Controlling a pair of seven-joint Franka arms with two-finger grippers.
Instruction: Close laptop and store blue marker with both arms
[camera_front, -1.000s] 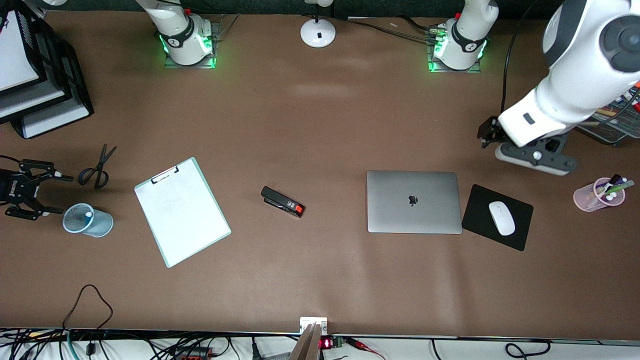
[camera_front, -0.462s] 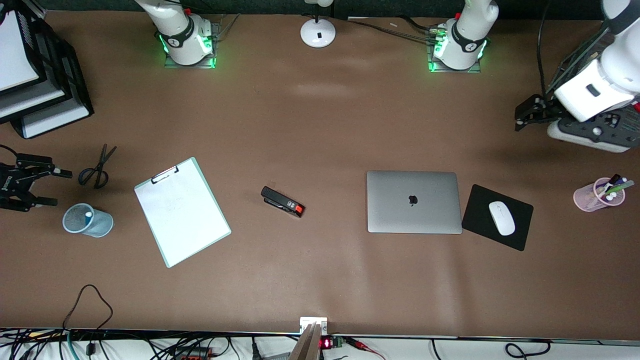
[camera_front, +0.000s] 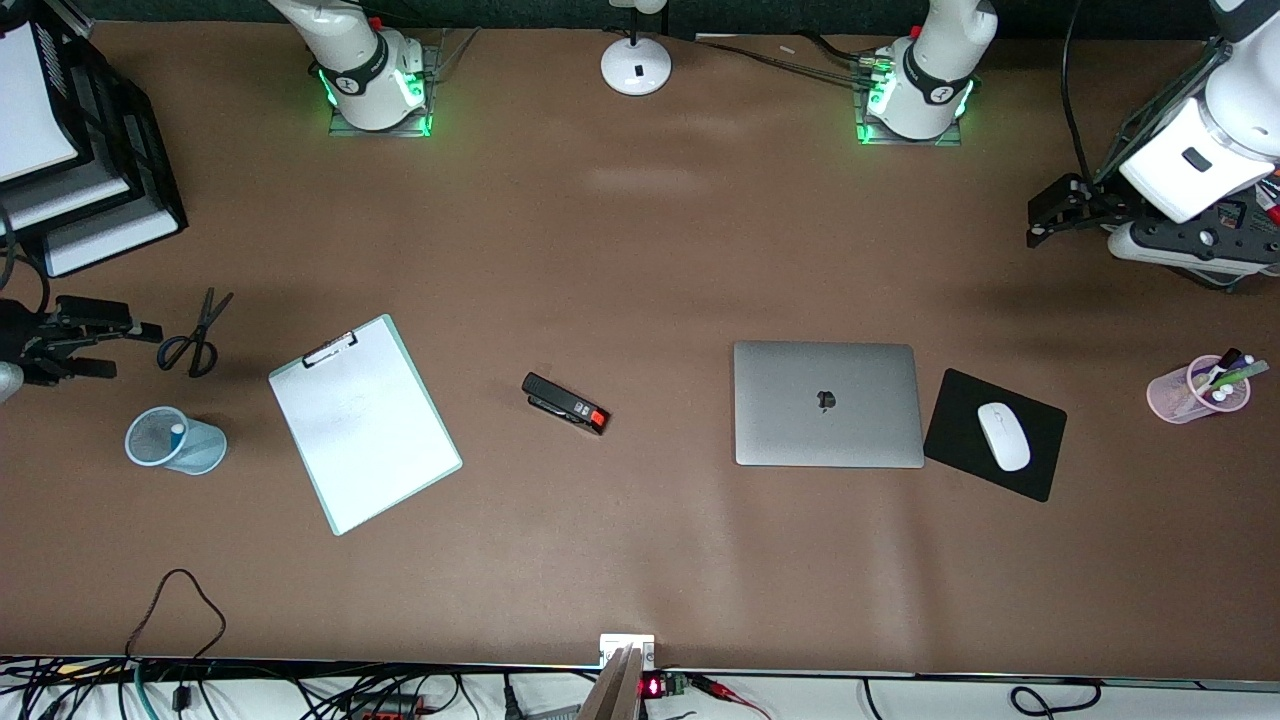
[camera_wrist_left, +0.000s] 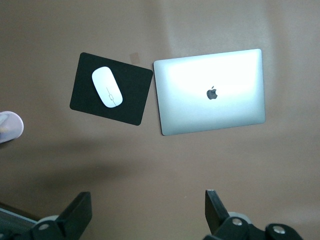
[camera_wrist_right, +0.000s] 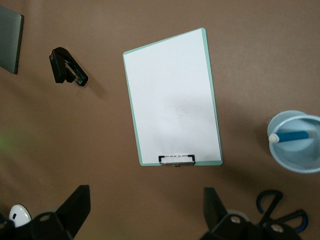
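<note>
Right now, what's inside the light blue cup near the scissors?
The light blue cup holds the blue marker, its white end against the rim. The cup's base under the marker is covered.

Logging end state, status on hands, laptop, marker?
Left hand open, over bare table near wire tray. Right hand open, empty, beside scissors. Laptop closed; blue marker in blue cup. Nothing blocking.

Bare table (camera_front: 640, 250) surrounds the stapler (camera_front: 565, 403) and closed laptop (camera_front: 827, 404).
</note>
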